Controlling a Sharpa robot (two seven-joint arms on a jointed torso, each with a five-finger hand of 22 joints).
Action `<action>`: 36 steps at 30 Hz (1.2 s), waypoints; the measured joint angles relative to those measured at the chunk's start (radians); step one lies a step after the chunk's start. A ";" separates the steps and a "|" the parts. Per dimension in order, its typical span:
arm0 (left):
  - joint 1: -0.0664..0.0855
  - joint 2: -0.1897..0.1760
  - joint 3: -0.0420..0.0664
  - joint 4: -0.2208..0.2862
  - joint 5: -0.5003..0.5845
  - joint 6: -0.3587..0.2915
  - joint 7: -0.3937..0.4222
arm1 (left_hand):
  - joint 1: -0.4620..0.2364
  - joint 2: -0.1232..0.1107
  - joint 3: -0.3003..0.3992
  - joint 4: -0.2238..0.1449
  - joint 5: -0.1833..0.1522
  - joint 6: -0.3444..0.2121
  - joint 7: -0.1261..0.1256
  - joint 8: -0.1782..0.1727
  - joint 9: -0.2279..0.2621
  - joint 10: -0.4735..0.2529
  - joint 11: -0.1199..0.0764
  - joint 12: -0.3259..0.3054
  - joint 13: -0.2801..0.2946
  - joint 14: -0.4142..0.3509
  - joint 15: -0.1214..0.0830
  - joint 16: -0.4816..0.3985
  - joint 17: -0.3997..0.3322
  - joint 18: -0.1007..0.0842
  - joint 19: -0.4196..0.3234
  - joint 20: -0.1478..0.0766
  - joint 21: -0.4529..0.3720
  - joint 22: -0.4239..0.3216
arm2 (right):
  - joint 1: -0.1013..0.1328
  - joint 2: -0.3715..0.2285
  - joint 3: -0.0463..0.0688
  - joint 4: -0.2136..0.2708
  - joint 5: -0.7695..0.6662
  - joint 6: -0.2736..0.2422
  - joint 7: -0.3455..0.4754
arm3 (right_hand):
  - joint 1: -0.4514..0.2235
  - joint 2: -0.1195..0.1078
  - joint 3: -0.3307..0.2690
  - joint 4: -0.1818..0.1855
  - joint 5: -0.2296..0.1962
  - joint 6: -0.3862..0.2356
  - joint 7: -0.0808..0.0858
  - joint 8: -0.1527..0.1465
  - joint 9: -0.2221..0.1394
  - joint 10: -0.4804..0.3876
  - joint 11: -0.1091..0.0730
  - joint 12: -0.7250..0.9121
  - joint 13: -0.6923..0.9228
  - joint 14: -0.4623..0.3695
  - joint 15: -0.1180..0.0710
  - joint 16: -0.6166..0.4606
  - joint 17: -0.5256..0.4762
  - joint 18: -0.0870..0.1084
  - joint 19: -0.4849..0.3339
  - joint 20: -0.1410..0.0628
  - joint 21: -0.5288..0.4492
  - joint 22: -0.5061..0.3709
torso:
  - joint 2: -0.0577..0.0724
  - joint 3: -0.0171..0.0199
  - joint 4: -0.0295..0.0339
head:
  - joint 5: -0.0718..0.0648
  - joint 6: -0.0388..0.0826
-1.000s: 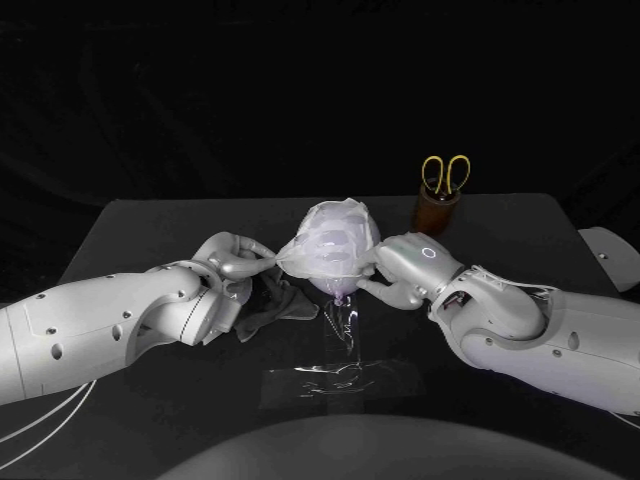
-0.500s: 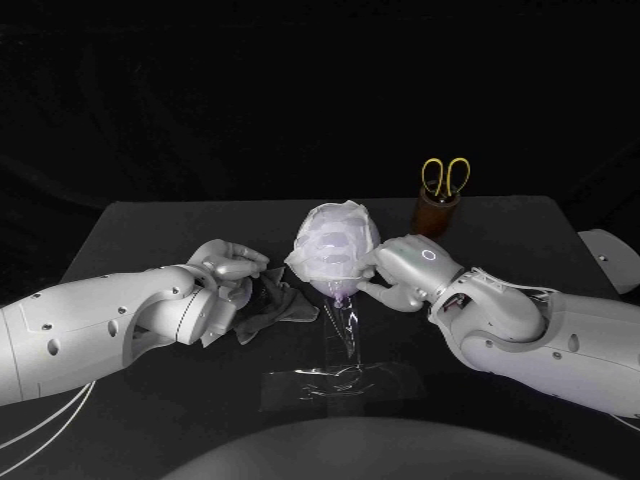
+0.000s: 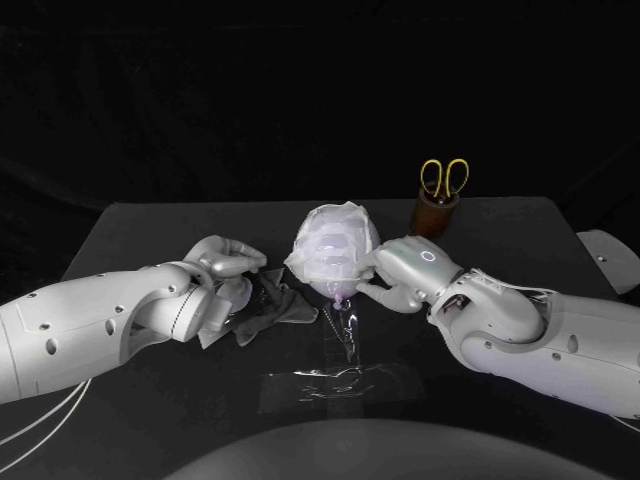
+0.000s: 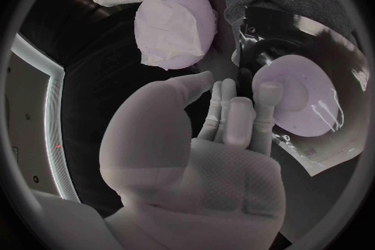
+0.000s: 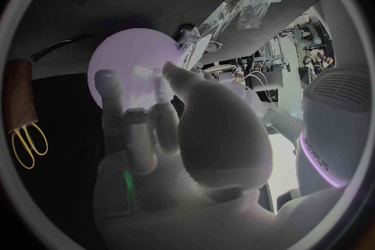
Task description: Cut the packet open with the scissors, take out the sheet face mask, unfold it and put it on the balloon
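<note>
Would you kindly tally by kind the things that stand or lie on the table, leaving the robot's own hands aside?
Balloon: 1
Sheet mask: 1
Clear stand: 1
Packet: 1
Scissors: 1
Brown holder: 1
Dark grey cloth: 1
Total: 7

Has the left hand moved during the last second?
Yes. The left hand has drawn back from the balloon, toward the picture's left edge.

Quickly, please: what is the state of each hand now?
Left hand: open, holds nothing.
Right hand: touches the balloon; grip cannot be told.
</note>
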 measured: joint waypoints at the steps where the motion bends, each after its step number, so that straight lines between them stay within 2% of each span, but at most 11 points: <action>1: 0.001 0.002 0.002 0.000 0.002 0.002 0.014 | -0.008 0.008 -0.010 0.010 0.000 0.005 -0.005 0.004 0.000 -0.003 -0.003 -0.013 -0.011 -0.024 -0.002 -0.014 -0.036 0.006 -0.027 -0.001 -0.023 -0.027 | 0.000 0.000 0.000 0.000 0.000 0.000 0.000 | 0.000 0.000 0.000 0.000 0.000 0.000 0.000 0.000 0.000 0.000 0.000 0.000 0.000 0.000 0.000 0.000 0.000 0.000 0.000 0.000 0.000 0.000 | 0.000 0.0000 -0.0001 | 0.000 0.000; 3: 0.005 0.008 0.006 -0.001 0.009 0.006 0.050 | -0.022 0.019 -0.034 0.030 0.000 0.015 -0.008 0.006 -0.002 -0.004 -0.004 -0.039 -0.035 -0.058 -0.004 -0.038 -0.089 0.007 -0.064 -0.003 -0.061 -0.067 | 0.000 0.000 0.000 0.000 0.000 0.000 0.000 | 0.000 0.000 0.000 0.000 0.000 0.000 0.000 0.000 0.000 -0.001 -0.001 0.000 0.000 0.000 0.000 0.000 0.000 0.000 0.000 0.000 0.000 0.000 | 0.000 0.0000 -0.0001 | 0.001 0.001; 5: 0.011 0.014 0.009 -0.001 0.013 0.010 0.081 | -0.029 0.017 -0.051 0.039 0.000 0.018 -0.011 0.006 -0.007 -0.004 -0.005 -0.056 -0.050 -0.077 -0.004 -0.051 -0.118 0.008 -0.086 -0.005 -0.085 -0.092 | 0.000 0.000 0.000 0.000 0.000 0.000 0.000 | 0.000 0.000 0.000 0.000 0.000 0.000 0.000 0.000 0.000 -0.001 -0.001 -0.001 0.000 0.000 0.000 0.000 0.000 0.000 0.000 0.000 0.000 0.000 | 0.000 0.0000 -0.0001 | 0.002 0.001; 7: 0.018 0.024 0.011 -0.003 0.013 0.018 0.115 | -0.046 0.000 -0.099 0.056 0.000 0.033 -0.012 0.006 -0.016 0.003 -0.011 -0.089 -0.080 -0.101 -0.005 -0.071 -0.158 0.022 -0.109 -0.004 -0.123 -0.129 | 0.000 0.001 0.000 0.000 0.000 0.000 0.000 | 0.000 0.000 0.000 0.000 0.000 0.000 0.000 0.000 0.000 -0.001 -0.001 -0.002 0.000 0.000 0.000 0.000 0.000 0.000 0.000 0.000 0.000 0.000 | 0.000 0.0003 -0.0001 | 0.002 0.001; 11: 0.027 0.044 0.013 -0.005 0.003 0.036 0.162 | -0.047 -0.001 -0.157 0.077 0.000 0.070 -0.022 0.006 -0.035 0.025 -0.015 -0.129 -0.123 -0.107 -0.012 -0.076 -0.192 0.022 -0.111 -0.004 -0.159 -0.161 | 0.000 0.002 0.000 -0.001 0.000 0.000 0.000 | 0.000 0.000 0.000 0.000 0.000 0.000 0.000 0.000 0.000 -0.001 -0.001 -0.002 0.001 0.000 0.000 -0.001 0.001 -0.003 0.000 0.000 0.000 0.000 | 0.000 0.0009 -0.0003 | 0.004 0.002; 14: 0.029 0.058 0.013 -0.011 -0.014 0.053 0.182 | -0.041 0.005 -0.178 0.086 0.000 0.093 -0.028 0.002 -0.041 0.041 -0.020 -0.132 -0.134 -0.107 -0.012 -0.076 -0.195 0.022 -0.108 -0.008 -0.161 -0.164 | 0.000 0.002 0.000 -0.001 0.000 0.000 0.000 | 0.000 0.000 0.000 0.000 0.000 0.001 -0.001 0.000 -0.001 -0.001 -0.001 -0.002 0.001 0.000 0.000 0.002 0.001 -0.006 0.000 0.000 0.000 0.001 | 0.000 0.0013 -0.0008 | 0.004 0.002; 20: 0.033 0.078 0.014 -0.021 -0.051 0.082 0.198 | -0.041 0.005 -0.214 0.101 0.000 0.101 -0.029 -0.010 -0.053 0.048 -0.020 -0.138 -0.143 -0.107 -0.012 -0.076 -0.197 0.022 -0.104 -0.012 -0.165 -0.165 | 0.000 0.003 0.000 0.000 0.000 0.000 0.000 | 0.000 0.000 0.000 0.000 0.000 0.001 -0.001 -0.001 0.000 -0.001 -0.001 -0.002 0.001 0.000 0.000 0.002 0.001 -0.006 0.000 0.000 0.000 0.001 | 0.000 0.0015 -0.0012 | 0.004 0.002; 23: 0.034 0.085 0.014 -0.029 -0.070 0.093 0.201 | -0.040 -0.006 -0.228 0.103 0.000 0.101 -0.029 -0.018 -0.057 0.048 -0.020 -0.138 -0.147 -0.107 -0.012 -0.076 -0.199 0.022 -0.104 -0.012 -0.170 -0.168 | 0.000 0.003 0.000 0.000 0.000 0.000 0.000 | 0.000 0.000 0.000 0.000 0.000 0.001 -0.001 -0.005 0.000 -0.001 -0.001 -0.002 0.001 0.000 0.000 0.002 0.001 -0.006 0.000 0.000 0.000 0.001 | 0.000 0.0015 -0.0010 | 0.003 0.002; 28: 0.035 0.094 0.014 -0.043 -0.098 0.102 0.201 | -0.027 -0.019 -0.242 0.099 0.000 0.103 -0.028 -0.025 -0.066 0.048 -0.020 -0.138 -0.148 -0.107 -0.012 -0.068 -0.192 0.022 -0.091 -0.013 -0.172 -0.164 | 0.000 0.003 0.000 -0.001 0.000 0.000 0.000 | 0.000 0.000 0.000 0.000 0.000 0.002 -0.001 -0.005 0.000 -0.001 -0.001 -0.002 0.001 0.000 0.000 0.002 0.000 -0.006 0.000 0.000 0.000 0.001 | 0.000 0.0012 -0.0001 | 0.001 0.001; 36: 0.036 0.100 0.014 -0.056 -0.132 0.101 0.195 | 0.017 -0.009 -0.259 0.087 0.000 0.104 -0.026 -0.041 -0.078 0.060 -0.019 -0.120 -0.144 -0.083 -0.014 -0.045 -0.153 0.022 -0.056 -0.014 -0.145 -0.129 | 0.000 0.003 0.000 -0.001 0.000 0.000 -0.001 | 0.000 0.000 0.000 0.000 0.000 0.002 -0.002 -0.005 0.000 -0.001 -0.001 -0.002 0.000 0.000 0.000 0.001 0.000 -0.006 0.000 0.000 0.000 0.000 | 0.000 0.0005 -0.0001 | 0.000 0.000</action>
